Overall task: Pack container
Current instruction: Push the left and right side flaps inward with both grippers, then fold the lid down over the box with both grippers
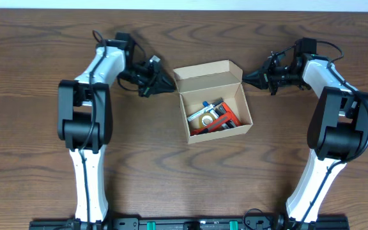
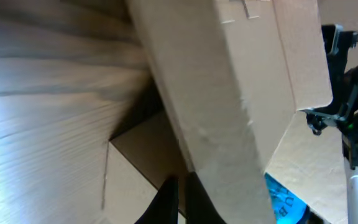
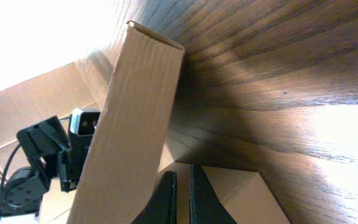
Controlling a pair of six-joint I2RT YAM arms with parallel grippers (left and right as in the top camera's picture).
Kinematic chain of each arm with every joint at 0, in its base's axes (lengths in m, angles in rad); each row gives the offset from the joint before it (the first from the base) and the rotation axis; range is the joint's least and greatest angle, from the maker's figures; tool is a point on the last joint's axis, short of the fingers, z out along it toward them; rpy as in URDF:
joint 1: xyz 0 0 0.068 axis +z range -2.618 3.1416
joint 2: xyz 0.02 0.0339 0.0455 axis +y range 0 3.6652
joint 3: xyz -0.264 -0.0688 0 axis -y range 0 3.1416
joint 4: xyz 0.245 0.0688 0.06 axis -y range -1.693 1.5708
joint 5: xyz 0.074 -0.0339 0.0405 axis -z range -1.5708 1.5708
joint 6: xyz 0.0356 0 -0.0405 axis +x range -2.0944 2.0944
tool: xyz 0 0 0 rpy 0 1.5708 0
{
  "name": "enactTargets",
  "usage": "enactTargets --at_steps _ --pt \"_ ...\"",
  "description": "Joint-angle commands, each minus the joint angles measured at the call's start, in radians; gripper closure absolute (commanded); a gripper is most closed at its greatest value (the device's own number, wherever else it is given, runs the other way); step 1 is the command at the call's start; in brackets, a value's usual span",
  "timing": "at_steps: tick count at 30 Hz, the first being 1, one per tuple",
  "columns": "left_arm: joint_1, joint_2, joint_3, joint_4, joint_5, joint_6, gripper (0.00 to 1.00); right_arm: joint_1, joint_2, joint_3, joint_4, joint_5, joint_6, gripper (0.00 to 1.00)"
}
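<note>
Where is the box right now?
In the overhead view, the container sits open at the table's middle, between the left gripper and the right gripper.

I count one tan cardboard box [image 1: 207,73] and two black two-finger grippers, the left gripper [image 1: 168,85] and the right gripper [image 1: 246,77]. Inside I see one white tape roll [image 1: 206,119] and one flat red piece [image 1: 228,117]. The pens are too jumbled to count.

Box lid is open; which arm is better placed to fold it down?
Right, likely: right gripper sits beside the lid, above its hinge; left gripper is down at the container's hinge corner.
</note>
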Motion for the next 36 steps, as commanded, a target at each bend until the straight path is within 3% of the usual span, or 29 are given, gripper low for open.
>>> enactTargets --at_steps 1,36 --pt "-0.018 0.005 -0.003 0.023 0.029 -0.055 0.94 0.0 0.004 -0.001 -0.001 -0.027 0.011 0.98" --pt "-0.021 0.005 -0.003 0.111 0.125 -0.135 0.94 0.03 0.004 -0.001 -0.011 -0.035 0.018 0.98"
